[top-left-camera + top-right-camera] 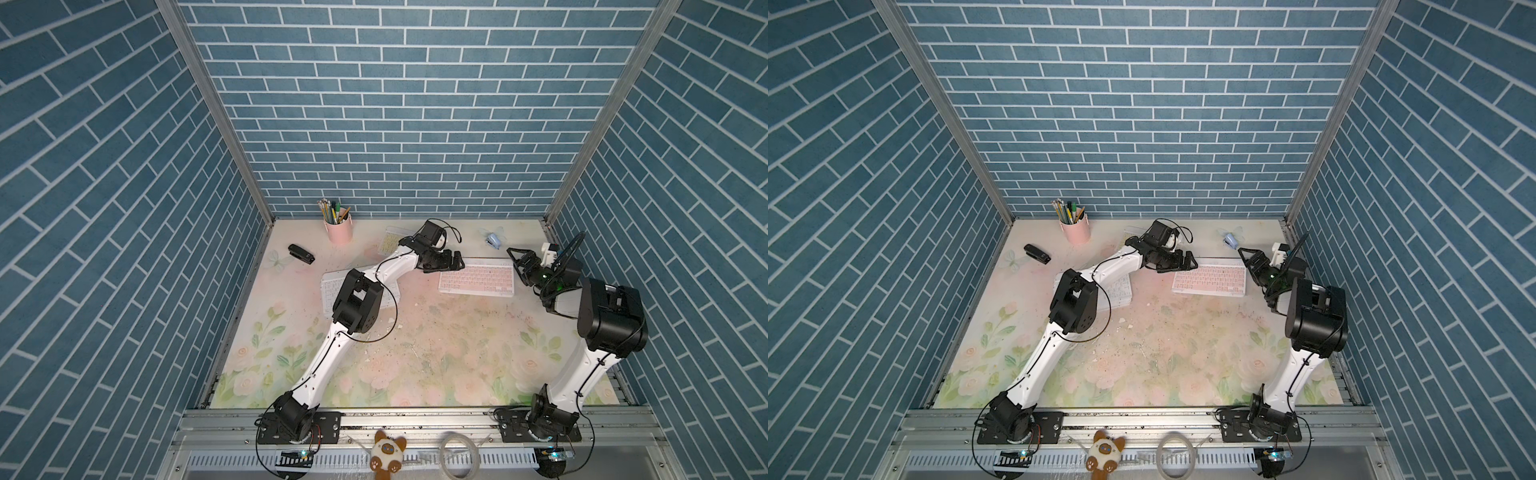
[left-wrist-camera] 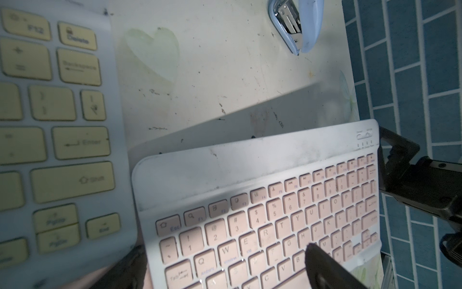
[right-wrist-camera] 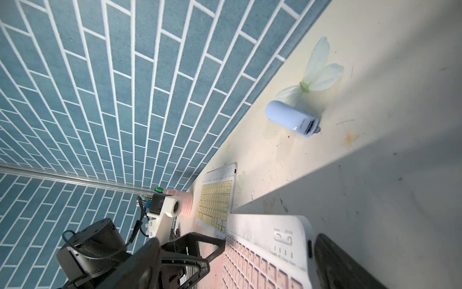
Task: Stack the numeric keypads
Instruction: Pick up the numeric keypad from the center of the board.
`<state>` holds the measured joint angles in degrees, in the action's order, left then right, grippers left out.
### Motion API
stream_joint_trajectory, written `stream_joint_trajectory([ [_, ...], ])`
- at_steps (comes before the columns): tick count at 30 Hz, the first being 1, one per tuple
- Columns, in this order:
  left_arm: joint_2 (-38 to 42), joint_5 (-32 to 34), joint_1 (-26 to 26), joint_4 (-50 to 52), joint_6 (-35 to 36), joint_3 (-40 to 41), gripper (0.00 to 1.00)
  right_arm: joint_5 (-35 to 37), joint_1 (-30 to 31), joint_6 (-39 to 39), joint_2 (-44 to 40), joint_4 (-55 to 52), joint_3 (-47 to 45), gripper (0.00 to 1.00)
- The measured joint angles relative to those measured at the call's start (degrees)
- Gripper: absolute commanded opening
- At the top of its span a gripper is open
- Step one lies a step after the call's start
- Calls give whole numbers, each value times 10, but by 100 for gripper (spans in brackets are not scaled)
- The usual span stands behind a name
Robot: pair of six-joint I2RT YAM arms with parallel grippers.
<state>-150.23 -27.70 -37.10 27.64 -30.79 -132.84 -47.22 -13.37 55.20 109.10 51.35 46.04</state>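
A pink-keyed keypad [image 1: 478, 282] [image 1: 1210, 283] lies flat at the back right of the floral mat. My left gripper [image 1: 451, 266] [image 2: 222, 250] stands open at its left end; one finger [image 2: 325, 270] hangs over the keys, the other sits beside the edge. My right gripper [image 1: 516, 266] [image 3: 238, 239] is open around the right end, one finger [image 3: 337, 262] close beside the edge. A yellow-keyed keypad [image 1: 390, 241] [image 2: 62, 140] [image 3: 215, 200] lies behind, partly hidden by the left arm. A white-keyed keypad [image 1: 330, 291] lies under the left forearm.
A pink pencil cup [image 1: 340, 232] stands at the back. A black stapler [image 1: 301, 253] lies at the back left. A light-blue stapler [image 1: 493, 240] [image 3: 290, 118] lies behind the pink keypad. The brick wall stands close behind the right arm.
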Motion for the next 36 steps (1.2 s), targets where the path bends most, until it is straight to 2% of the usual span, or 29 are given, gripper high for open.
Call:
stream_joint_trajectory([
  [9,0,4,2,1,0,0,99,23,9,-1,0,-3,-14,80],
  [13,0,7,5,1,0,0,100,30,17,-1,-8,-4,-14,70],
  [21,0,9,7,0,0,0,100,34,25,-29,-45,-54,-9,60],
  [30,5,18,9,-3,-1,8,100,55,39,-35,-53,-71,-9,61],
  [36,14,26,12,-18,-7,28,100,92,62,16,-53,-26,-9,61],
])
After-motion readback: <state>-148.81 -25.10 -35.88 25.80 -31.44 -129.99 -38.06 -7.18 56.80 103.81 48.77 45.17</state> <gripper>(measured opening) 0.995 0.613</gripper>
